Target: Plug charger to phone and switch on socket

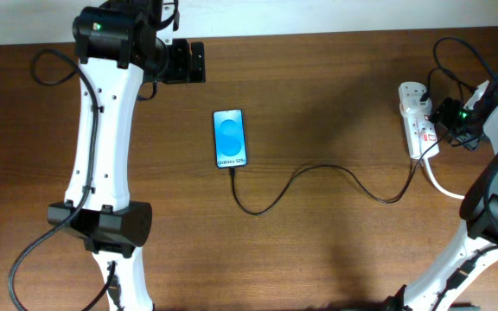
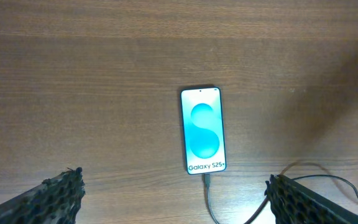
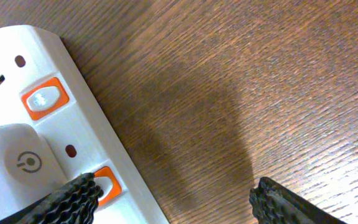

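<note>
The phone (image 1: pixel 230 138) lies face up mid-table, its blue screen lit with "Galaxy" text, also in the left wrist view (image 2: pixel 202 131). The charger's thin black cable (image 1: pixel 318 173) has its plug (image 2: pixel 207 180) in the phone's bottom edge and curves right toward the socket (image 1: pixel 415 117), a white power strip at the far right. My left gripper (image 2: pixel 174 199) is open and empty, above the table to the left of the phone. My right gripper (image 3: pixel 166 199) is open; its left finger overlaps an orange-framed switch (image 3: pixel 107 183) beside the white adapter (image 3: pixel 17 163).
A thick white cord (image 1: pixel 439 183) runs from the strip toward the right arm's base. A second orange-framed switch (image 3: pixel 42 98) sits further along the strip. The left arm's base (image 1: pixel 102 226) stands at the front left. The table's back edge (image 1: pixel 318 33) meets a white wall.
</note>
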Controlling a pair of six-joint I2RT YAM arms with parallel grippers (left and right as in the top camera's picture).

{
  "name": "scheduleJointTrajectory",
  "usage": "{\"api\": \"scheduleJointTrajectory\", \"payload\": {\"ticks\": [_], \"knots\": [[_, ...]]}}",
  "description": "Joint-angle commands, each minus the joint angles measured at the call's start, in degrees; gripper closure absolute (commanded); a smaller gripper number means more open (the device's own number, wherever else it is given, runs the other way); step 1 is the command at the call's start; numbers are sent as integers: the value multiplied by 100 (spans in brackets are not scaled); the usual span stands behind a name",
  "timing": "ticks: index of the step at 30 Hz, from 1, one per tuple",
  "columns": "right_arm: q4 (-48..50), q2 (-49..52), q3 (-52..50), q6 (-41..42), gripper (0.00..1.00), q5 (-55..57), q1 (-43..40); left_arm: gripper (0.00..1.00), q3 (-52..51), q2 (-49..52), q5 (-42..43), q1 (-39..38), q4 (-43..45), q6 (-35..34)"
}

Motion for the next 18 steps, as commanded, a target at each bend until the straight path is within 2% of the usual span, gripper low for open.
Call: {"api": "scheduleJointTrajectory", "payload": {"ticks": [1,7,18], "knots": [[-160,271,-162,-201,17,-96,356,1,-4,24,-59,37,9,-28],[-205,546,-162,-260,21,-216,472,1,-4,24,-57,37,9,-28],[-435,570,-164,-304,21,-221,503,1,-4,24,-57,37,9,-28]]}}
